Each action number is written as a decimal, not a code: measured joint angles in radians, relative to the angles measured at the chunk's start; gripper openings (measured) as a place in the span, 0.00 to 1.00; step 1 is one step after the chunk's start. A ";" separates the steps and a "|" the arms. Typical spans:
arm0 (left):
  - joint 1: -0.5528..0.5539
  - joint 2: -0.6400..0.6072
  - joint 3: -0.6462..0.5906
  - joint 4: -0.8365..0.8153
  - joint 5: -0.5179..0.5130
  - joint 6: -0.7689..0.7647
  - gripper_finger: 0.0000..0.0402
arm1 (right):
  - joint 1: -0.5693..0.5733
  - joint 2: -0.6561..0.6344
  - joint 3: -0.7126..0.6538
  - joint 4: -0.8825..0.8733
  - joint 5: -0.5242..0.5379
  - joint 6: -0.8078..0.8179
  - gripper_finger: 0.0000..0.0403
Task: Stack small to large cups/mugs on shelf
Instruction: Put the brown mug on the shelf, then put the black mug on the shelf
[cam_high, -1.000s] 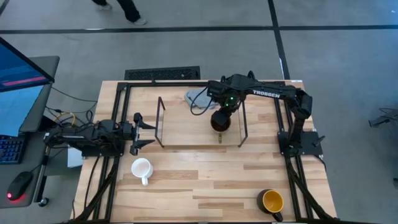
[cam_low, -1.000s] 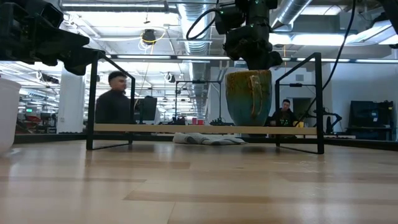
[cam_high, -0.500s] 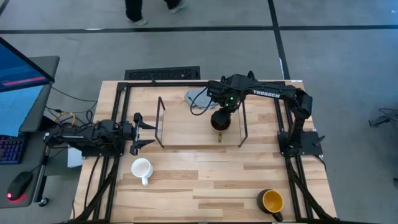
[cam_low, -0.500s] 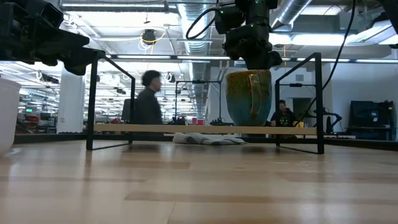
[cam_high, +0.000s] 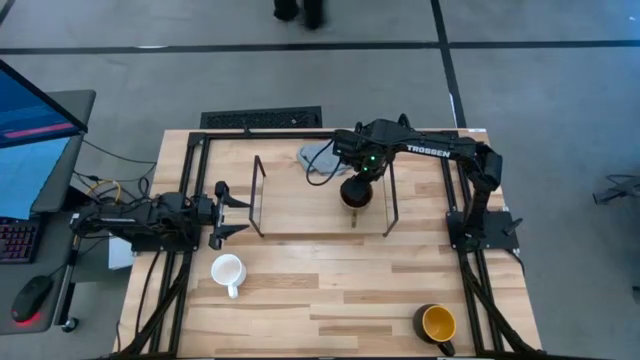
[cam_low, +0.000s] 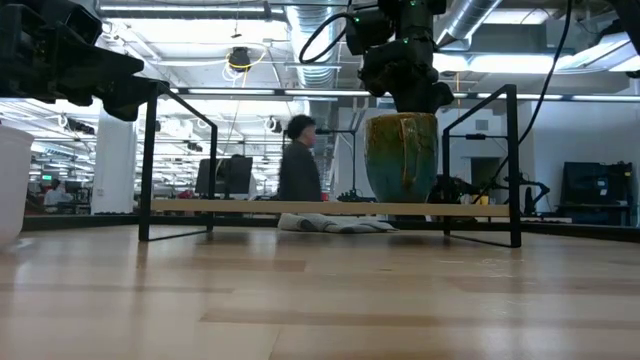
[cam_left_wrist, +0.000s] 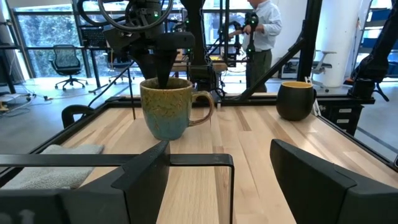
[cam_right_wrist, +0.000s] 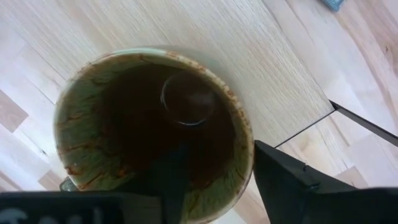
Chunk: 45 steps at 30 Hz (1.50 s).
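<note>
The dark brown mug (cam_high: 354, 193) stands upright on its base at the right end of the shelf's wooden board (cam_low: 300, 207), its handle toward the table's near edge. My right gripper (cam_right_wrist: 214, 180) points down over it, open. One finger (cam_right_wrist: 171, 177) is inside the mug and the other (cam_right_wrist: 286, 180) is outside its wall. The small white mug (cam_high: 228, 270) stands on the table near the front left. The dark mug with the yellow inside (cam_high: 437, 323) stands at the front right. My left gripper (cam_high: 222, 210) waits open at the table's left edge, pointing level at the shelf. My right gripper comes from above and straddles the brown mug's rim (cam_right_wrist: 245, 155) on the side away from the handle. The inner finger stands clear of the wall. Whether the outer finger touches the wall I cannot tell. The mug rests on the shelf board.
A grey cloth (cam_high: 318, 160) lies behind the shelf at the table's far edge. Thin black wire frames (cam_high: 258, 195) close off the shelf's ends. A black metal frame (cam_high: 190, 150) edges the table. A person walks in the room beyond the table.
</note>
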 joint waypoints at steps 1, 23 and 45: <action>0.000 0.000 0.000 0.000 0.000 0.000 0.66 | 0.000 0.000 0.000 -0.001 0.000 0.000 0.50; 0.000 0.000 0.000 0.000 0.001 -0.006 0.66 | -0.026 0.000 0.000 -0.045 0.002 0.016 0.58; 0.000 0.000 0.000 0.000 0.001 -0.009 0.66 | -0.040 0.000 0.244 -0.154 0.089 -0.041 0.58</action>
